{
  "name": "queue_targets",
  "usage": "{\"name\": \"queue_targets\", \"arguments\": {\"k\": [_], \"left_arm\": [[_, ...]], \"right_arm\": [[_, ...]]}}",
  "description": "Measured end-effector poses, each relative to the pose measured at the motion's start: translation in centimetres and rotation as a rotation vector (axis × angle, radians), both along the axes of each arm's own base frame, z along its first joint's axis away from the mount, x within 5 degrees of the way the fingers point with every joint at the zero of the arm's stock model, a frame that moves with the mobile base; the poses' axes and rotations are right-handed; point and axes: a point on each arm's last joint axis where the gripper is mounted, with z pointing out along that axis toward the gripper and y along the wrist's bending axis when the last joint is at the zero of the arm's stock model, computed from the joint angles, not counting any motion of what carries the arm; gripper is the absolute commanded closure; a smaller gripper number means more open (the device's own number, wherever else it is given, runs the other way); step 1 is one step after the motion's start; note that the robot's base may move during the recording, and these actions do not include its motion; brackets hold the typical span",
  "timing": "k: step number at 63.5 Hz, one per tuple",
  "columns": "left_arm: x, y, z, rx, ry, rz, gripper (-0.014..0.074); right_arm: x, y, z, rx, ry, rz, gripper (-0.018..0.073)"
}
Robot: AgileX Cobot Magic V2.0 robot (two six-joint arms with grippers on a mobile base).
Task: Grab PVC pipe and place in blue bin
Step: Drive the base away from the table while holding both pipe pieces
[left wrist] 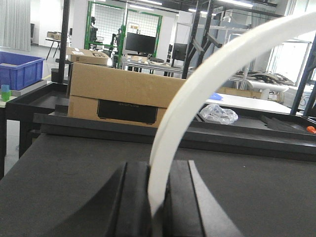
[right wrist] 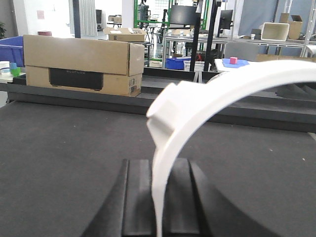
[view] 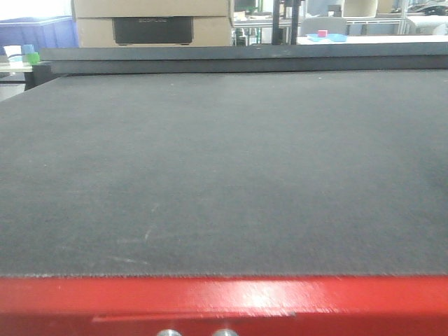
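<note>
No PVC pipe shows in any view. A blue bin stands off the table at the far left, and it shows again in the front view as the blue bin. My left gripper has its black jaws close together over the dark mat. A white curved strip rises from between them and arcs to the upper right. My right gripper stands the same way, shut, with a white curved strip between its jaws. Neither gripper appears in the front view.
The dark grey mat covers the table, with a red edge at the front. A cardboard box sits past the raised black back rail. A crumpled plastic bag lies behind the rail.
</note>
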Motion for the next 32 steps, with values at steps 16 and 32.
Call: {"name": "queue_targets", "arguments": {"k": [16,32], "left_arm": [[0.0,0.0,0.0,0.0,0.0,0.0,0.0707],[0.0,0.0,0.0,0.0,0.0,0.0,0.0707]], "right_arm": [[0.0,0.0,0.0,0.0,0.0,0.0,0.0727],[0.0,0.0,0.0,0.0,0.0,0.0,0.0727]]}}
